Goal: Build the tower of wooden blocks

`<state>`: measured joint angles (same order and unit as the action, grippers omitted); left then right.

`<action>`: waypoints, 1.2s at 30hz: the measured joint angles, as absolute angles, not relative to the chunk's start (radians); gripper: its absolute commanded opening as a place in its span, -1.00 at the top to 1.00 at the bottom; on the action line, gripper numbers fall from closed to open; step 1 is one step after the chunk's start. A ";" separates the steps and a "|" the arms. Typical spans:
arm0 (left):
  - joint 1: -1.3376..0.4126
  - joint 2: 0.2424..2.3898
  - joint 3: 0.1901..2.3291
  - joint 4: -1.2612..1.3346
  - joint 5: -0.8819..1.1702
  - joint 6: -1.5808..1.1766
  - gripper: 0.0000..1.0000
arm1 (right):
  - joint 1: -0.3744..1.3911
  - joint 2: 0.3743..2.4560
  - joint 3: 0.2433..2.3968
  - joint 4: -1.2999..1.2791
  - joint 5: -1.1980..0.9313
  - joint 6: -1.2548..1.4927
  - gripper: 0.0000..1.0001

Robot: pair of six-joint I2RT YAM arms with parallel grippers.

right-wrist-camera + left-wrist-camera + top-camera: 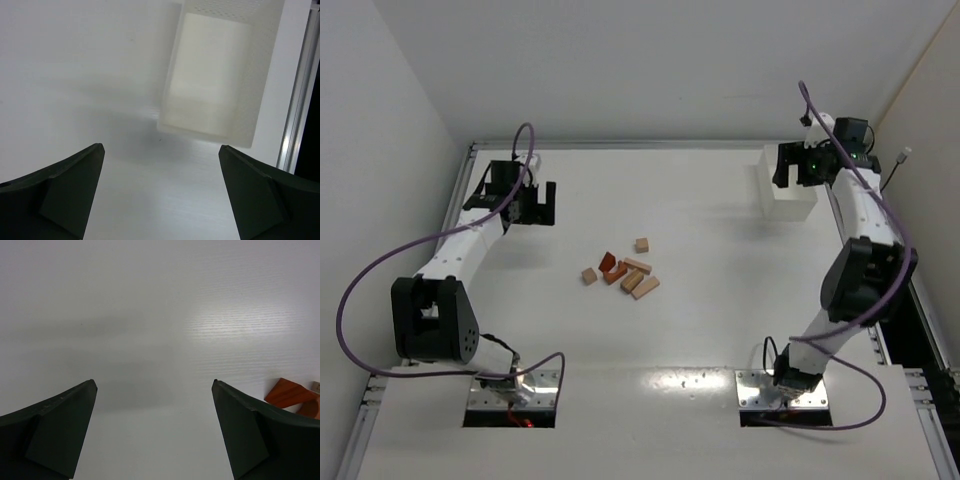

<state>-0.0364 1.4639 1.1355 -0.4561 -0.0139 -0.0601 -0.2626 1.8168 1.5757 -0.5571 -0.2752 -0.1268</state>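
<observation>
1. Top external view: the wooden blocks (620,270) lie loose in a cluster mid-desk (720,330), with no tower stacked yet.
2. Left pincer (537,210) hangs spread and empty off to their left, likely poised for a first pick.
3. Right pincer (796,178), jaws wide with nothing between, hovers over the white box (785,205) near the far right edge.
4. Bare desk surrounds the cluster, giving approach room from every side.

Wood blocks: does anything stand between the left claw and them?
Nothing visible does. The wood blocks lie scattered mid-table, with only bare table between them and the open left claw. The white box sits far right, by the right claw.
</observation>
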 measured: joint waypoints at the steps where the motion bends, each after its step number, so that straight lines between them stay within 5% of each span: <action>1: -0.038 1.462 1.133 -0.457 -0.003 -0.060 -1.00 | -0.255 1.760 1.536 -0.550 -0.285 -0.127 -0.93; 14: -0.352 1.356 1.049 -0.508 0.195 0.045 -1.00 | -0.123 1.250 1.148 -0.560 -0.469 -0.306 -0.84; 19: -0.498 1.359 1.039 -0.544 0.201 0.112 -0.90 | -0.043 1.214 1.073 -0.589 -0.406 -0.354 -0.82; 23: -0.606 1.403 1.067 -0.556 0.182 0.167 -0.59 | -0.044 1.200 1.046 -0.595 -0.356 -0.367 -0.75; 36: -0.712 1.721 1.338 -0.510 0.081 0.131 -0.58 | -0.044 1.048 0.940 -0.620 -0.308 -0.359 -0.75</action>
<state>-0.7120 1.7206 1.3380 -0.5098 0.0811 0.1307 -0.0441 1.0481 0.9401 -0.6197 -0.3080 -0.3588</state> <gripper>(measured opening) 0.827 0.880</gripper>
